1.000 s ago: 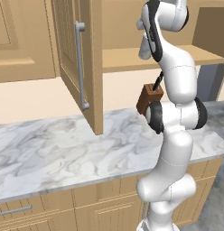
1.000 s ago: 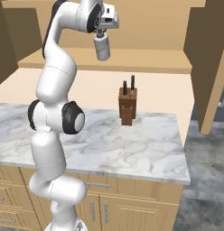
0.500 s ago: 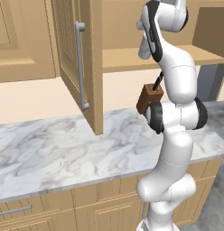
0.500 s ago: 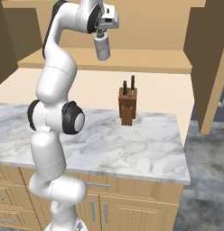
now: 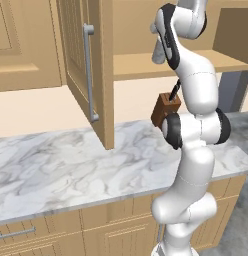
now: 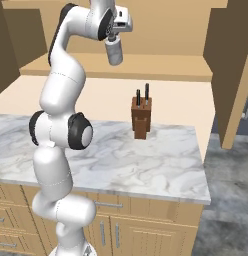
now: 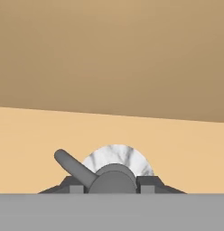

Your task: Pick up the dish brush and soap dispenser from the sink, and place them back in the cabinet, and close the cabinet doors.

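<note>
My gripper point(image 6: 113, 41) is raised high and shut on the soap dispenser point(image 6: 114, 52), a grey-white marbled bottle hanging just above the cabinet point(image 6: 161, 67) shelf. In the hand view I look down on the bottle's marbled top point(image 7: 117, 159) and its dark pump spout, with the tan shelf point(image 7: 109, 131) below. From the left base view the bottle point(image 5: 158, 53) peeks out behind the arm, over the shelf point(image 5: 138, 65). Both cabinet doors stand open: the left one point(image 5: 76, 65) with its silver bar handle point(image 5: 89, 72), and the right one point(image 6: 231, 75). The dish brush and the sink are out of view.
A brown knife block point(image 6: 141, 118) with black handles stands on the marble counter point(image 6: 121, 160) under the shelf, also seen in the left base view point(image 5: 165, 110). Low tan drawer fronts point(image 5: 41, 235) run beneath the counter.
</note>
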Tool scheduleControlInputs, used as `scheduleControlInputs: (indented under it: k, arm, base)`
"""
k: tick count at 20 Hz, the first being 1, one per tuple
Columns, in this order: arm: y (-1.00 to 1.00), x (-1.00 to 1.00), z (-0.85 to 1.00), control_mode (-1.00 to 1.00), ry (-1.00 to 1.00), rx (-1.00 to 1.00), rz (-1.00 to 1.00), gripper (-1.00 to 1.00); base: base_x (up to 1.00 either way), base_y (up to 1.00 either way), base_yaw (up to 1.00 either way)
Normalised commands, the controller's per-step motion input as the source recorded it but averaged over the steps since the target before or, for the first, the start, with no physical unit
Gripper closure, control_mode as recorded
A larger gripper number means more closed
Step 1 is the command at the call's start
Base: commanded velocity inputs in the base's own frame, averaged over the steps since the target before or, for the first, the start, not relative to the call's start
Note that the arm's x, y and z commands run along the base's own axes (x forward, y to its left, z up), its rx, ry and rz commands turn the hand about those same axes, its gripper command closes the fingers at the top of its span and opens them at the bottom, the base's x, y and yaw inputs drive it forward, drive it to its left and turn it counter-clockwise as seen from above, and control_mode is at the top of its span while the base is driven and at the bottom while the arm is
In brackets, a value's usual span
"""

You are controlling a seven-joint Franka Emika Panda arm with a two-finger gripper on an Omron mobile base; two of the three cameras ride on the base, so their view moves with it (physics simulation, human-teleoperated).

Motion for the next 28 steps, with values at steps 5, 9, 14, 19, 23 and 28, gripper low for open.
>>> scheduleControlInputs:
  k: [5, 9, 14, 19, 23, 28]
  arm:
    - [0.00, 0.06, -0.06, -1.00, -0.05, 0.00, 0.00, 1.00]
    - [0.00, 0.04, 0.00, -1.00, 0.00, 0.00, 0.00, 1.00]
    - [0.00, 0.04, 0.11, -1.00, 0.01, 0.00, 0.00, 1.00]
    - [0.00, 0.03, 0.17, -1.00, 0.01, 0.00, 0.00, 1.00]
    - [0.00, 0.00, 0.17, -1.00, 0.00, 0.00, 0.00, 1.00]
    - [0.00, 0.00, 0.15, -1.00, 0.01, 0.00, 0.00, 1.00]
  base:
    - [0.00, 0.00, 0.00]
    - [0.00, 0.00, 0.00]
    - [0.00, 0.00, 0.00]
    - [0.00, 0.00, 0.00]
    - [0.00, 0.00, 0.00]
    - [0.00, 0.00, 0.00]
